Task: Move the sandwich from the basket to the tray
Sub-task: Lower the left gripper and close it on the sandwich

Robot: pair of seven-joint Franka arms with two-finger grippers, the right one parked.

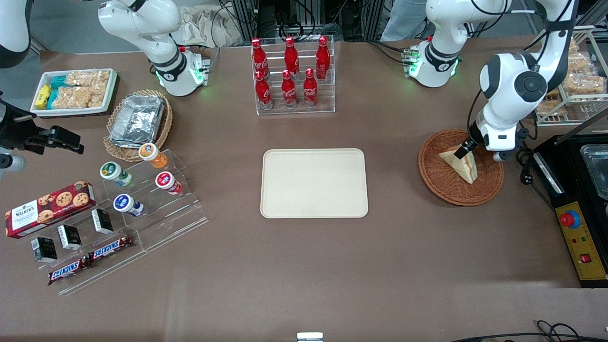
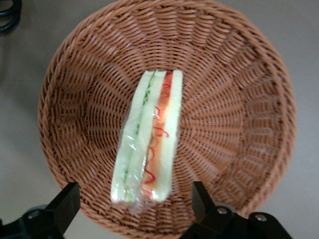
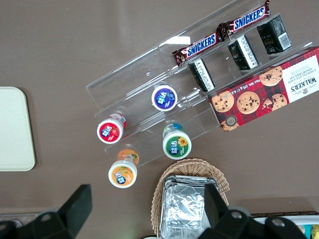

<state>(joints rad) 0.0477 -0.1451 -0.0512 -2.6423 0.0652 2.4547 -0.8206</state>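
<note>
- Front view: the basket point(image 1: 449, 187) sits on the desk toward the working arm's end, well apart from the tray point(image 1: 314, 183), which lies flat near the desk's middle.
- The sandwich point(image 1: 460, 164) stands on edge inside the basket, still wrapped in clear film.
- The gripper point(image 1: 461, 151) is low over the basket, at the sandwich's upper end.
- A rack of 6 cola bottles point(image 1: 290, 73) stands farther from the camera than the tray.
- Left wrist view: the sandwich point(image 2: 148, 137) lies across the basket's point(image 2: 239, 99) floor, its cut edge showing white bread, green and red-orange layers.
- The gripper point(image 2: 134, 201) is spread wide, 1 of the fingers point(image 2: 66, 203) on each side of the sandwich's near end, neither touching it.
- Right wrist view: a corner of the tray point(image 3: 15, 128) shows beside an acrylic stand with 4 yogurt cups point(image 3: 144, 144).
</note>
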